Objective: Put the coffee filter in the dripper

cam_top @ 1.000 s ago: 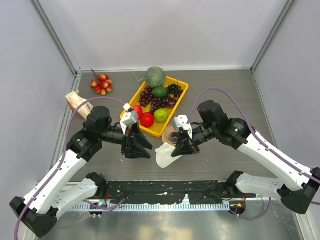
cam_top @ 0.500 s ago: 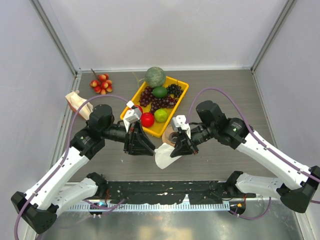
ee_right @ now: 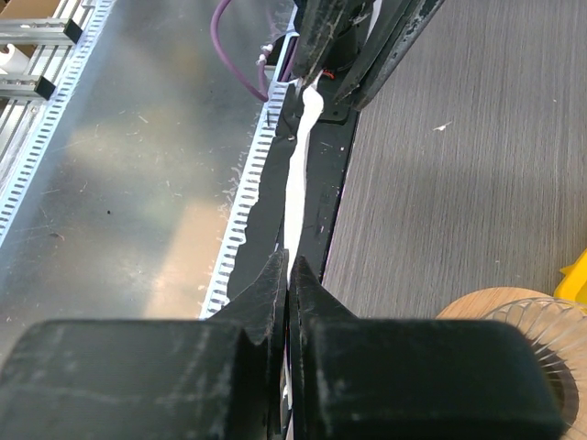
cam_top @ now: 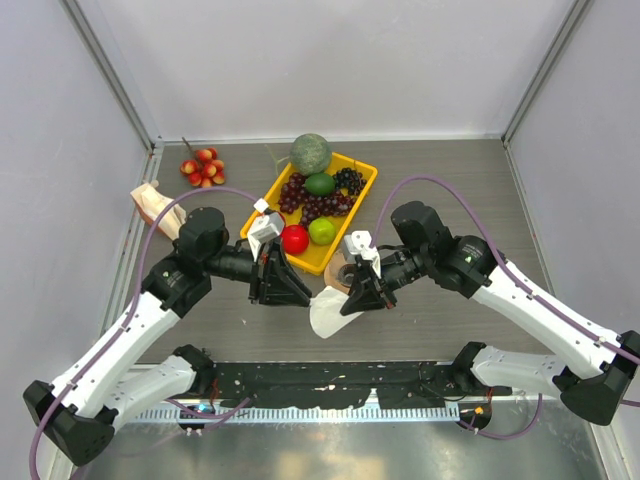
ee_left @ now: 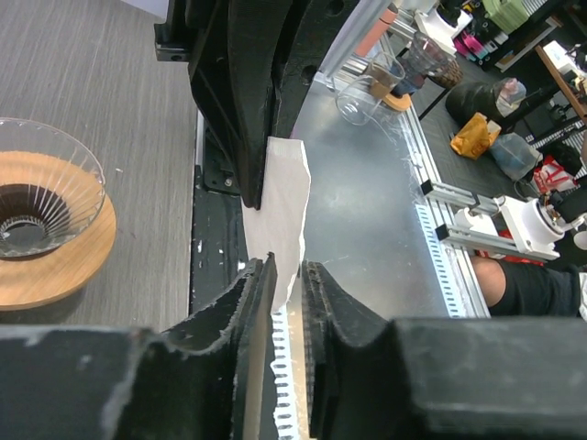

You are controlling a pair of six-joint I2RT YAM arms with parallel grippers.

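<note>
The left gripper point(cam_top: 297, 294) has slid in toward the coffee filter point(cam_top: 324, 314), which the fully closed right gripper point(cam_top: 357, 300) pinches just beside the dripper point(cam_top: 344, 270); the left jaws, narrowed but apart, straddle its free edge, probably to spread it.

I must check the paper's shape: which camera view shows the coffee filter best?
Left wrist: the coffee filter shows its broad face, close. Top view shows it small; right wrist shows it only edge-on.
</note>
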